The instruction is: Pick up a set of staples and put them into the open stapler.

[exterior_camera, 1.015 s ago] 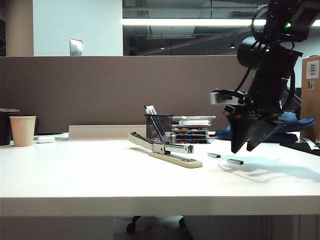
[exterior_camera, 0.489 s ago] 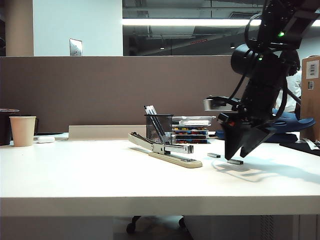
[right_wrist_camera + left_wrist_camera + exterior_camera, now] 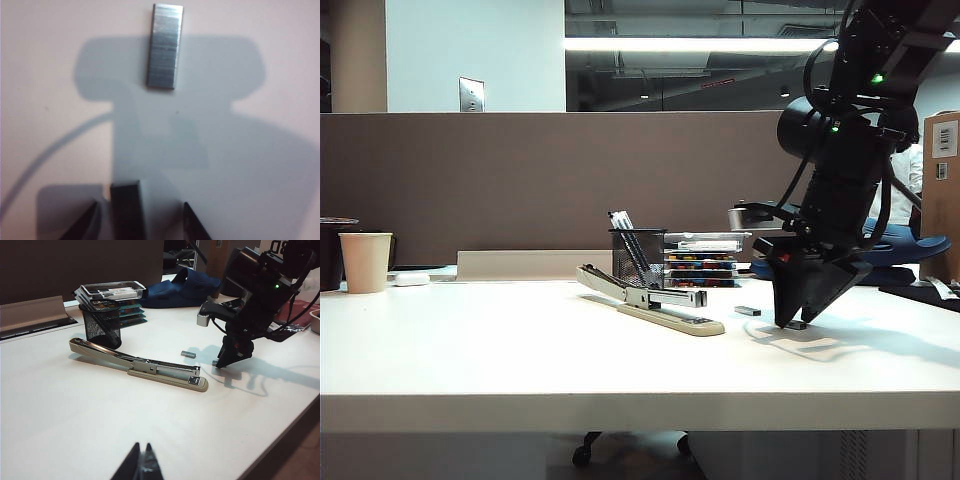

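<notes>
My right claw (image 3: pixel 794 322) tips on desk (image 3: pixel 520 350), jaws apart astride set of staples (image 3: pixel 126 207), stapler (image 3: pixel 650 297) just left. Right wrist shows second strip (image 3: pixel 164 46). Left claw (image 3: pixel 140 466) pinched narrow, empty.

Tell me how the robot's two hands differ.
The right hand reaches down to the table, fingers apart around the set of staples; the left hand hangs well short of the stapler, fingers together, holding nothing. Both are dark and two-fingered.
</notes>
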